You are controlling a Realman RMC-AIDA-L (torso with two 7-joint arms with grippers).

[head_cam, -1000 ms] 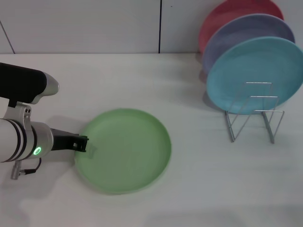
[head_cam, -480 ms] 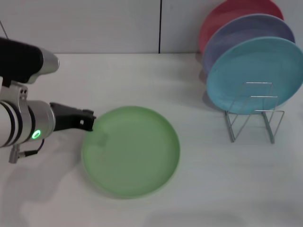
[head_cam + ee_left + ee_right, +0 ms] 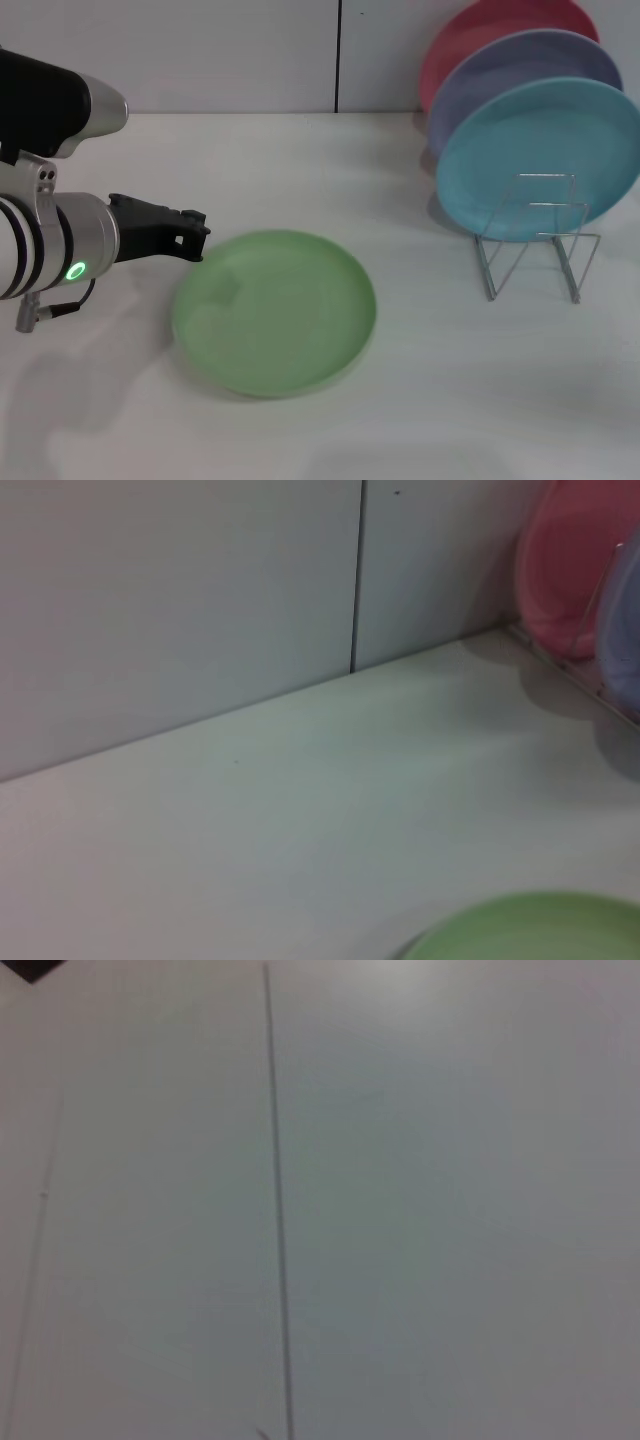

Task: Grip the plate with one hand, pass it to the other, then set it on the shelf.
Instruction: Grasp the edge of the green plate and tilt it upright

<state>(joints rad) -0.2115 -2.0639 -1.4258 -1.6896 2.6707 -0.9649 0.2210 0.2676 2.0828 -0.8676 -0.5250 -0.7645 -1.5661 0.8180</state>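
Ahead of me, a light blue plate (image 3: 540,158), a lavender plate (image 3: 520,70) and a pink plate (image 3: 480,30) stand upright in overlapping order on my white table (image 3: 300,170), against a grey panelled wall (image 3: 200,50).

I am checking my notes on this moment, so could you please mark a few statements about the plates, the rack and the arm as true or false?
1. The green plate lies on the table, not in the rack. True.
2. The wire rack holds a light blue plate upright. True.
3. The left end effector is over the rack. False: it is at the green plate's far left edge, well away from the rack.
4. The right end effector grips the green plate. False: it shows in no view.
5. A lavender plate and a pink plate stand behind the blue one. True.
6. The green plate leans against the wall. False: it is out on the table.
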